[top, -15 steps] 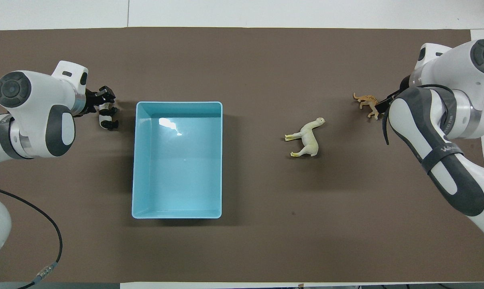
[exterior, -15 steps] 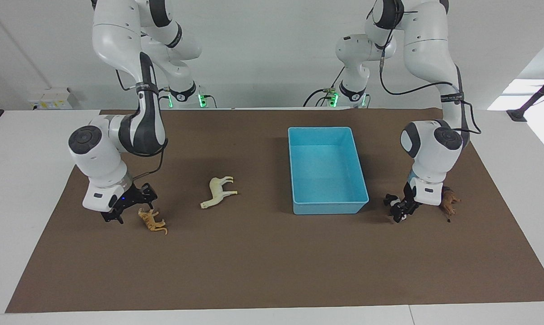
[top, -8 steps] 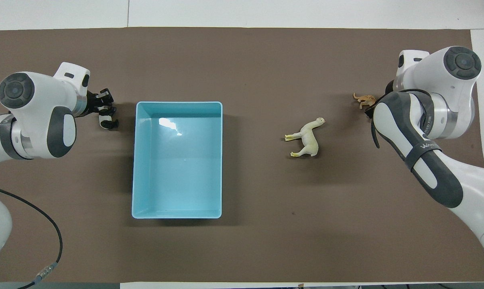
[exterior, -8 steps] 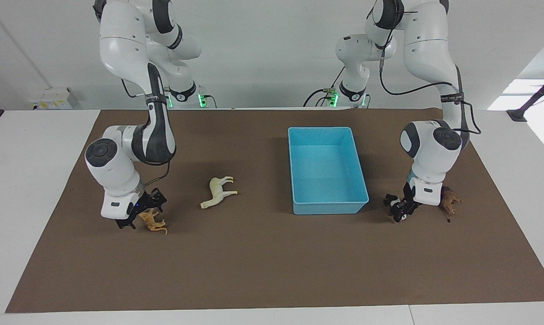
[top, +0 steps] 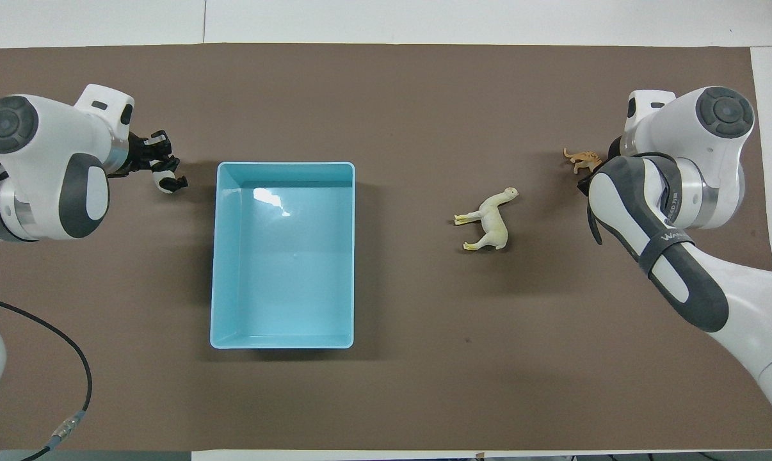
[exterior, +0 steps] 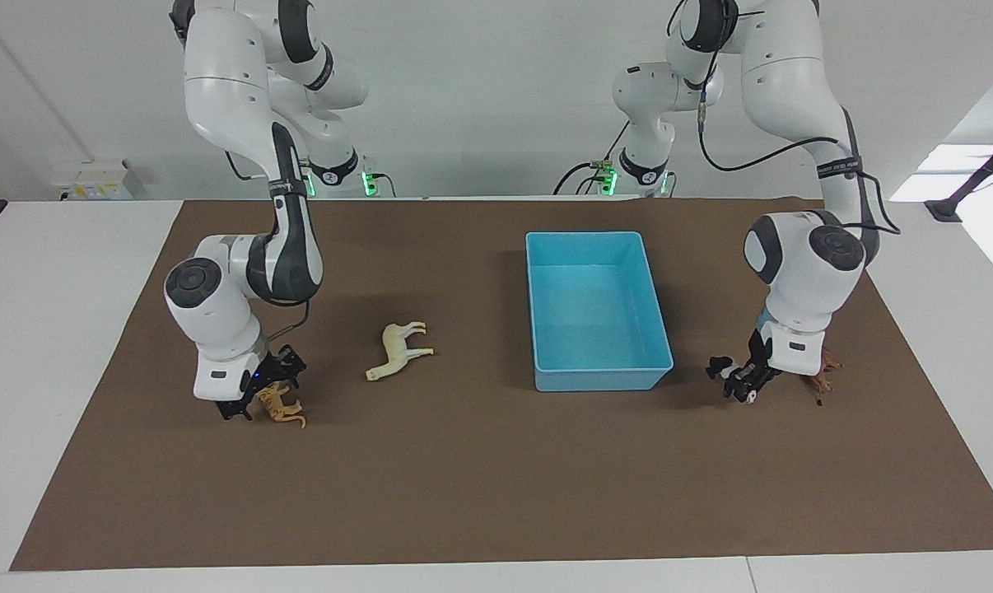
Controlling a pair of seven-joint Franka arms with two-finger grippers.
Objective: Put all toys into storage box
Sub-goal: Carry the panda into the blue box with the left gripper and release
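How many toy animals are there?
4. The tiger is at the right gripper, the llama lies beside the storage box, the panda is in the left gripper, and the lion sits half hidden by it.

Four toy animals [exterior: 398, 350] outside box [exterior: 599, 375]

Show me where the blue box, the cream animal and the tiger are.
blue box [top: 282, 344]: overhead view, on its rim nearest the robots.
cream animal [exterior: 398, 349]: facing view, on its body.
tiger [exterior: 280, 405]: facing view, on its body beside the right gripper [exterior: 259, 398].
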